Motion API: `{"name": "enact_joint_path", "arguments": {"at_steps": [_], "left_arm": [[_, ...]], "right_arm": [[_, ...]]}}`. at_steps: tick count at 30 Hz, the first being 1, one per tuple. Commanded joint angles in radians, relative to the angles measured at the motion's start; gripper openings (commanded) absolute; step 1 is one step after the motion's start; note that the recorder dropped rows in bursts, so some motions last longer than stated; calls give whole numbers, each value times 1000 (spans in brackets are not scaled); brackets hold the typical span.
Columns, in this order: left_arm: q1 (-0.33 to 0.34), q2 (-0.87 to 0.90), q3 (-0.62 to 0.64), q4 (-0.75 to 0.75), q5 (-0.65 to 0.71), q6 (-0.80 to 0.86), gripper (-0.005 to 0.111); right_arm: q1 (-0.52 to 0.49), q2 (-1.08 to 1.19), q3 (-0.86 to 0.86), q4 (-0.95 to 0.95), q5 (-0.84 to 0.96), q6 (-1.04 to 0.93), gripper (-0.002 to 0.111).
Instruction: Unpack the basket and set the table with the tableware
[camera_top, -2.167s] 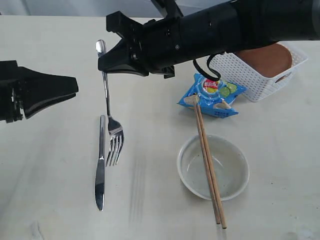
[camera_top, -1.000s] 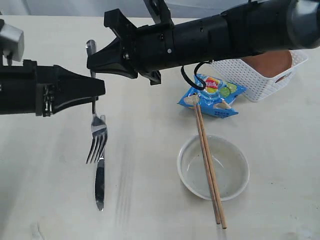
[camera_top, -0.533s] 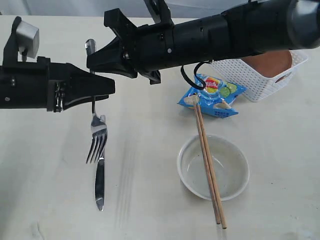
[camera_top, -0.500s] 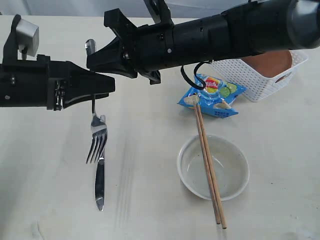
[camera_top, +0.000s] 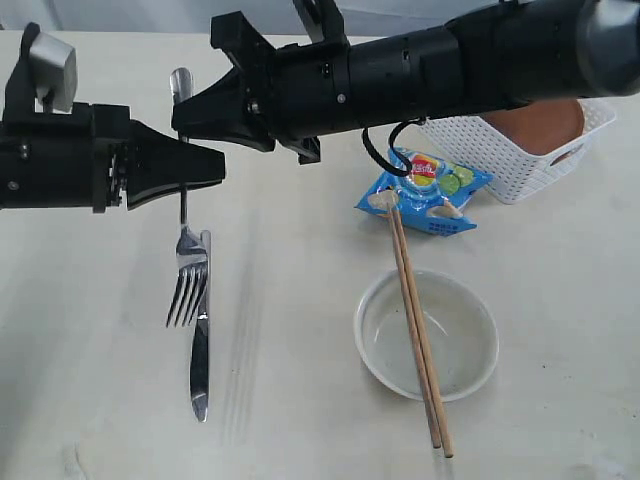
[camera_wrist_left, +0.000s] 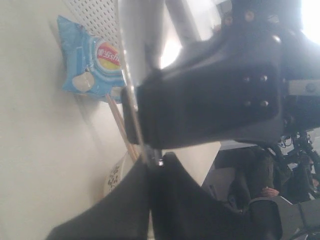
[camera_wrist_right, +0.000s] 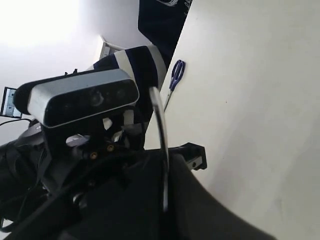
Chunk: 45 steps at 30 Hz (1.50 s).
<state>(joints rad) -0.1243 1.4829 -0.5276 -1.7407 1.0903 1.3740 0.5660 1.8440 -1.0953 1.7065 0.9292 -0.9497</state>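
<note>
A steel fork (camera_top: 186, 270) hangs upright above the table (camera_top: 90, 330), tines down. My right gripper (camera_top: 182, 122) is shut on its upper handle (camera_wrist_right: 160, 120), and my left gripper (camera_top: 205, 168) is shut on the handle just below; its dark fingers (camera_wrist_left: 125, 205) pinch the shaft. A steel knife (camera_top: 201, 335) lies on the table under the tines. The white bowl (camera_top: 427, 335) holds wooden chopsticks (camera_top: 417, 330) laid across it. The white basket (camera_top: 500, 150) at the back right holds the reddish-brown plate (camera_top: 535, 118).
A blue snack bag (camera_top: 424, 190) lies between basket and bowl, also in the left wrist view as the bag (camera_wrist_left: 92, 62). My right arm (camera_top: 450, 70) spans the back of the table. A small blue object (camera_wrist_right: 176, 75) lies on the table far off.
My left gripper's fingers have shut on the fork handle, which the right gripper still holds. The fork has shifted slightly left and up.
</note>
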Motion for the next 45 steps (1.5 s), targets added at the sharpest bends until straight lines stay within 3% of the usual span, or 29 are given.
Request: {"name": "enact_joint_path", "arguments": {"at_steps": [1,4,6,9,11,13,31,35,40,45], "left_arm": [[-4,-4,-3,-4,34,26,0],[-4,-4,-3,-4,34,26,0],[-4,-4,-3,-4,34,26,0],[-4,-4,-3,-4,34,26,0],[-4,-4,-3,-4,34,26,0],[-4,-4,-3,-4,34,23,0],[-4,-4,-3,-4,40,6,0],[-4,-4,-3,-4,40,-9,0],[-4,-4,-3,-4,40,-11,0],[-4,-4,-3,-4,42,-22,0]], "right_arm": [[-6,1,3,3,-4,12,0],[-6,1,3,3,-4,12,0],[-6,1,3,3,-4,12,7],[-6,1,3,3,-4,12,36],[-6,1,3,11,-4,12,61],[-6,1,3,23,-13,12,71],[-6,1,3,38,-32,3,67],[-6,1,3,38,-20,-7,43],[-6,1,3,38,0,-27,1],[-6,1,3,38,15,-57,0]]}}
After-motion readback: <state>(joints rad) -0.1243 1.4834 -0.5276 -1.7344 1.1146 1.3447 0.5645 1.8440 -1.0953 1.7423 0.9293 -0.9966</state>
